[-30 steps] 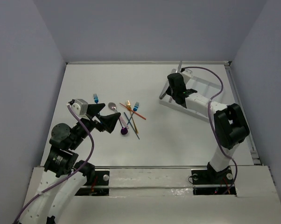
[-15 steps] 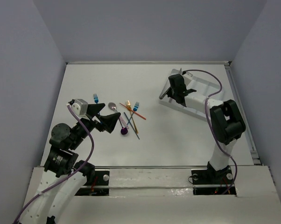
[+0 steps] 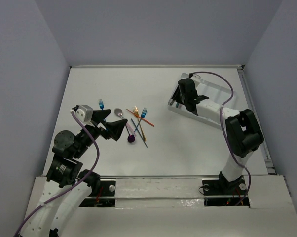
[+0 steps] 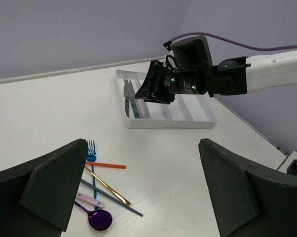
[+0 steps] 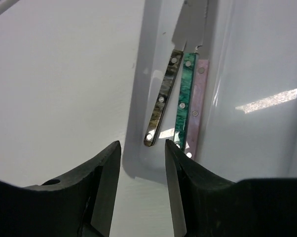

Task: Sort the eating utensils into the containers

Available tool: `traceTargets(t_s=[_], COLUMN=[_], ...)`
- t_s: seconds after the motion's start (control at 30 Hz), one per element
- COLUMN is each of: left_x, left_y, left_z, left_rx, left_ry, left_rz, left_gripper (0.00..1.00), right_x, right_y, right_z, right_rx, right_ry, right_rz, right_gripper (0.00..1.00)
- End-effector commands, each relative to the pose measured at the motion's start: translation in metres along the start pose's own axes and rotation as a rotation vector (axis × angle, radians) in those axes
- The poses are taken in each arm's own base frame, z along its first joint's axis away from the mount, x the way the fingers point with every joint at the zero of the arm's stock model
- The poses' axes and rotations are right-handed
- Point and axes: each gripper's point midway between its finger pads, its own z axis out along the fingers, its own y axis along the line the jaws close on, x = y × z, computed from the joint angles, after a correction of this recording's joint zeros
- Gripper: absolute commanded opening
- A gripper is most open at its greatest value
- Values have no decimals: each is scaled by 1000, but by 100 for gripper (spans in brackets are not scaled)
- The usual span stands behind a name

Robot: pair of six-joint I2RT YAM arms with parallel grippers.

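Several utensils lie in a loose cluster on the table: a blue fork (image 3: pixel 143 113), a gold fork (image 3: pixel 136 114), an orange one (image 3: pixel 144 120), a silver spoon (image 3: pixel 120 113), a purple spoon (image 3: pixel 131 138) and another blue fork (image 3: pixel 101 103). My left gripper (image 3: pixel 111 123) is open and empty just left of the cluster, which shows between its jaws in the left wrist view (image 4: pixel 106 186). The white tray (image 3: pixel 212 101) sits at the right. My right gripper (image 3: pixel 179 100) hangs open and empty over its left end. Three knives lie in that compartment: dark-handled (image 5: pixel 161 106), teal-handled (image 5: pixel 184 101), pink-handled (image 5: pixel 197 103).
The tray (image 4: pixel 188 121) has several long parallel compartments; those to the right of the knives look bare. The right arm (image 4: pixel 198 79) reaches over the tray from the right. Grey walls enclose the table on three sides.
My right gripper has shifted slightly over the tray's left end. A thin grey utensil that stuck out beyond it a second ago no longer shows there. The left arm has not moved.
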Motion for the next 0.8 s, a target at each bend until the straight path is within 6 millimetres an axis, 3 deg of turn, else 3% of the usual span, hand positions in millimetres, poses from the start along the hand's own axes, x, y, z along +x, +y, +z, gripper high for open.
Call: traceTargets(t_s=[0.0,0.03,0.13,0.27,0.3,0.33,0.4,0.5,0.6,0.63,0.7,0.77], left_x=[-7,-6,-7,-7,-6,-6,-6,-6,-6,-5,-5,-5], left_y=[-2,-1,0,3,3,3,5,5,7,7,7,6], left_z=[-1,-1,0,1,1,2,1,1,2,2,2,3], left_rx=[3,0,-5,-17,-18,-17,-22,-21,-28,-29,-26,-24], left_ry=[-24,-22,-24,-22,-21,-18,-21,-20,-19,-16,-15,-15], left_rz=[9,10,11,11,12,10,11,11,12,11,11,11], left_gripper=[99,99,99,99,99,99,99,99,99,99,99,99], right_x=[4,22,61,113,118,130,139,147,146,157,156,165], right_y=[68,87,103,118,117,121,118,116,122,115,121,114], right_z=[-53,-71,-92,-111,-111,-118,-116,-109,-101,-94,-88,-76], right_rx=[-245,-303,-405,-575,-603,-671,-685,-685,-682,-666,-667,-640], right_ry=[-30,-13,46,180,189,236,266,297,300,339,334,362], right_rz=[-168,-224,-387,-593,-650,-680,-726,-787,-831,-854,-884,-931], right_gripper=[47,47,41,24,11,10,13,37,42,42,43,43])
